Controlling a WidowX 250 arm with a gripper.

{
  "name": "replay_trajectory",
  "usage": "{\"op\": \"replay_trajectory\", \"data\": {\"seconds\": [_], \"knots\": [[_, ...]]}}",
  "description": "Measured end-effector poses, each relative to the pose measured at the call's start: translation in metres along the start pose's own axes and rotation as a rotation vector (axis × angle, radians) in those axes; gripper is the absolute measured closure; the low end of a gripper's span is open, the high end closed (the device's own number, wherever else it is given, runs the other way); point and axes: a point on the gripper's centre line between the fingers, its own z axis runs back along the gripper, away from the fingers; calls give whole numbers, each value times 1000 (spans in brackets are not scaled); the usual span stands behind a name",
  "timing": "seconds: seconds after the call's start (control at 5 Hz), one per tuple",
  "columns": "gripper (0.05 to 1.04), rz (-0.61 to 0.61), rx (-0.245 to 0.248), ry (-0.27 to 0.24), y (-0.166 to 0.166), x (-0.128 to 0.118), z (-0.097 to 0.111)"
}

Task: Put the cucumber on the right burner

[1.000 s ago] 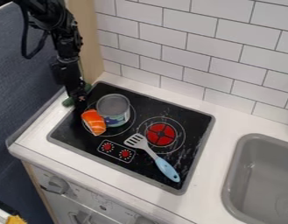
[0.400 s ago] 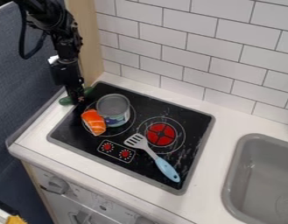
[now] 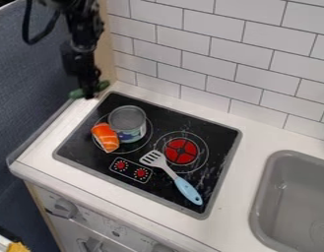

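A wall of white rectangular tiles (image 3: 210, 54) rises behind the white counter (image 3: 233, 206). On this counter is set the flat black stove with a grey border (image 3: 82, 147), and to its right there is the grey sink with rounded corners (image 3: 282, 154). The black robot arm (image 3: 85, 32) comes down from the upper left, and its black two-finger gripper (image 3: 90, 94) is near the far left corner of the stove. The spatula with a slotted grey head and a light blue handle (image 3: 187, 190) lies on the stove, its head beside the red centre of the round right burner (image 3: 180, 156). The grey metal can with a patterned label (image 3: 128, 119) stands upright on the left burner. The gripper is closed around the green toy cucumber (image 3: 77, 93), whose two ends stick out at its sides, well apart from the right burner. The orange piece with white stripes (image 3: 106, 137) lies against the can.
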Motion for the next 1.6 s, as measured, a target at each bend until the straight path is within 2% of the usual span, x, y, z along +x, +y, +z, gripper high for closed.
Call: {"op": "replay_trajectory", "data": {"seconds": [0.2, 0.4, 0.6, 0.8, 1.0, 1.2, 1.4, 1.6], "knots": [[747, -23, -48, 24, 5, -11, 25], [747, -116, -61, 95, 29, -45, 43], [747, -223, -54, 125, 58, -76, 50], [747, -298, -48, 160, 80, -95, 51], [747, -349, -16, 154, 97, -105, 36], [747, -393, 22, 94, 121, -111, 6], [747, -409, 39, 87, 127, -120, -8], [747, -411, 55, 57, 129, -123, -18]]}}
